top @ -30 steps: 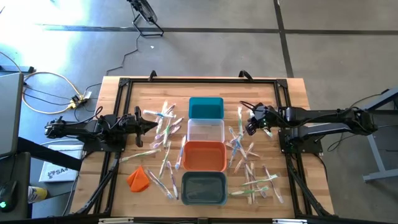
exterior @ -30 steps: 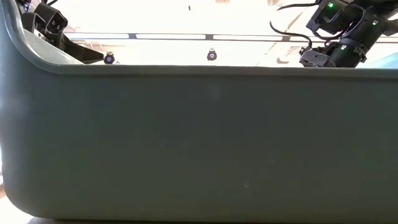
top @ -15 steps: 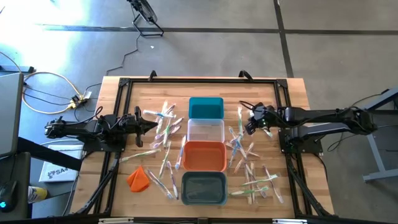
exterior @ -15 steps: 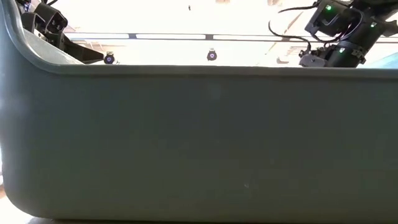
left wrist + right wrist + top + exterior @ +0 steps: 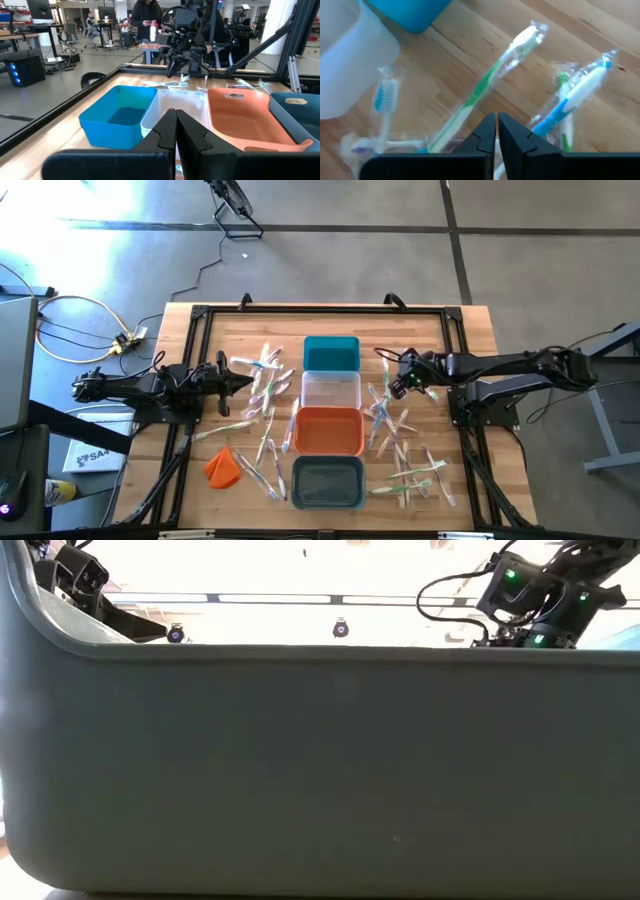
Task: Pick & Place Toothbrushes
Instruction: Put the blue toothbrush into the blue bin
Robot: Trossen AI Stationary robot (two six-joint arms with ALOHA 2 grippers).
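Wrapped toothbrushes lie flat on the wooden table in two scatters, one left and one right of a row of bins. My right gripper slants down over the right scatter beside the clear bin. Its fingers are shut with nothing between them. Just beyond them lie a green toothbrush and a blue one. My left gripper waits shut and level at the table's left, by the left scatter; its wrist view shows the closed fingertips.
The teal bin, orange bin and grey bin stand in a row with the clear one down the table's middle. The grey bin's wall fills the low view. An orange lump lies near left. A person stands far off.
My right gripper has sunk and moved a little toward the table's left, closer to the toothbrushes beside the clear bin. The toothbrushes have stayed where they were.
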